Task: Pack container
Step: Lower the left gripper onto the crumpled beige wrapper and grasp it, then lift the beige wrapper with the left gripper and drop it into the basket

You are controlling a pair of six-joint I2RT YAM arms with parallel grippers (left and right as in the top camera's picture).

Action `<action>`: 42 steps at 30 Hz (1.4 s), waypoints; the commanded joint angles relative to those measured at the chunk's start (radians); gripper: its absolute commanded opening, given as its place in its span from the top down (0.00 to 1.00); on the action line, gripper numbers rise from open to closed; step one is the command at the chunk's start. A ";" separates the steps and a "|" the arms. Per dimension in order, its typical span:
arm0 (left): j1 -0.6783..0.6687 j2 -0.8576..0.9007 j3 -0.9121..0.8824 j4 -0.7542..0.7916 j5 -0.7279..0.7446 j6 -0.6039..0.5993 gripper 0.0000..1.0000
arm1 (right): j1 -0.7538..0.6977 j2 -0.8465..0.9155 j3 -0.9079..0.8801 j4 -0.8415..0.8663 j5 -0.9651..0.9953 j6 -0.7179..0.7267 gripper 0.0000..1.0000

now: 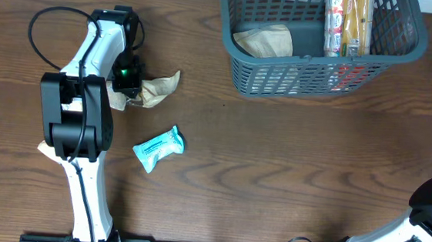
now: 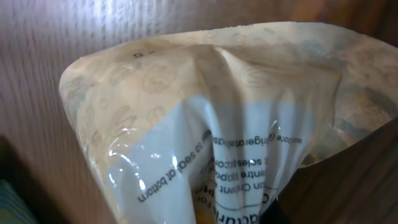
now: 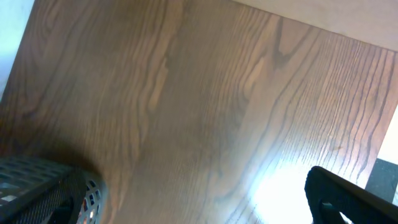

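**Left claw clamped on a beige packet, with the carry to the container ahead.**
The left claw [image 1: 132, 82] is closed on a crumpled beige packet [image 1: 158, 89] at the left of the desk [image 1: 290, 165]. I'd judge the pick made: next comes a lift and a long carry to the container [image 1: 240, 57] at the far edge, clearing its rim before letting go. A teal packet [image 1: 158, 149] lies near, waiting. The right claw [image 3: 336, 193] hangs open and empty over dark wood grain. Little else of the room shows.
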 commanded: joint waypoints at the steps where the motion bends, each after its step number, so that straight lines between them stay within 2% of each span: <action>1: -0.011 0.010 -0.006 -0.004 -0.017 0.254 0.94 | -0.012 0.007 -0.003 -0.003 -0.005 -0.014 0.01; 6: -0.064 -0.070 -0.006 -0.017 -0.182 0.522 0.94 | -0.012 0.007 -0.003 -0.003 -0.008 -0.014 0.01; 12: -0.148 -0.291 0.003 0.013 -0.402 0.718 0.94 | -0.012 0.007 -0.003 -0.003 -0.009 -0.015 0.01; 16: -0.214 -0.491 0.019 0.165 -0.402 0.976 0.95 | -0.012 0.007 -0.003 -0.003 -0.008 -0.014 0.01; 19: -0.279 -0.640 0.022 0.283 -0.402 1.120 0.94 | -0.012 0.007 -0.003 -0.003 -0.008 -0.014 0.01; 21: -0.319 -0.715 0.022 0.346 -0.402 1.176 0.94 | -0.012 0.007 -0.003 -0.003 -0.005 -0.015 0.01; 26: -0.423 -0.835 0.022 0.464 -0.402 1.221 0.94 | -0.012 0.007 -0.003 -0.003 0.000 -0.026 0.01; 30: -0.506 -0.849 0.022 0.519 -0.400 1.222 0.94 | -0.013 0.007 -0.003 -0.003 0.000 -0.026 0.01; 36: -0.621 -0.769 0.022 0.682 -0.393 1.223 0.94 | -0.013 0.007 -0.003 -0.003 0.000 -0.026 0.01; 42: -0.637 -0.664 0.022 0.920 -0.392 1.218 0.94 | -0.013 0.007 -0.003 -0.003 -0.001 -0.042 0.01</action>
